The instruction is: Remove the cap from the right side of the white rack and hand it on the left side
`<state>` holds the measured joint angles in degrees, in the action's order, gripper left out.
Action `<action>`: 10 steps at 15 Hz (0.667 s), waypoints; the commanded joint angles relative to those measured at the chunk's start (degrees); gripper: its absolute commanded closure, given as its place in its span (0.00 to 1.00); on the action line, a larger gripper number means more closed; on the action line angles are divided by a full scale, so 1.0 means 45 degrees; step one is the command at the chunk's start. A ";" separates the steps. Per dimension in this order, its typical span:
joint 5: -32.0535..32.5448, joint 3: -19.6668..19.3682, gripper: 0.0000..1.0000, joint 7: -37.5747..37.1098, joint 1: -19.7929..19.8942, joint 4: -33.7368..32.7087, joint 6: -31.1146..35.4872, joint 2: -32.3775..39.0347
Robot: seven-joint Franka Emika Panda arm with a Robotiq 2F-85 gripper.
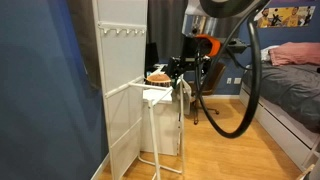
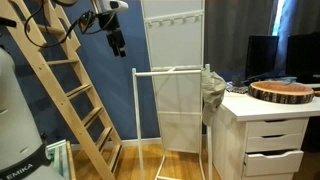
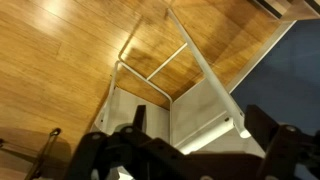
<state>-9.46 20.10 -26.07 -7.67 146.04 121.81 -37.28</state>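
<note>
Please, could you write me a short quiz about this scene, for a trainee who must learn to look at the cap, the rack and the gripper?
1. True or false: the gripper is holding the cap.
2. Choose one. In an exterior view, the cap hangs at the end of the white rack that is:
A) beside the white drawer unit
B) beside the wooden ladder
C) neither, because it lies on the floor
3. In a few words: what lies on top of the drawer unit?

Key
1. False. The fingers are apart and empty, high up and away from the rack.
2. A
3. A round wooden slab.
</note>
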 commanded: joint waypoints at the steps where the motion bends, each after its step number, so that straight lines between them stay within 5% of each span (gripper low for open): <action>1: 0.0097 -0.0115 0.00 -0.0070 -0.0124 -0.0022 -0.0024 0.0030; 5: 0.0097 -0.0115 0.00 -0.0070 -0.0124 -0.0023 -0.0024 0.0030; 10: 0.1616 -0.1327 0.00 0.0991 0.1300 0.0236 0.1689 0.0322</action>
<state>-5.90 17.82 -25.24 -4.88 146.27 124.61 -37.09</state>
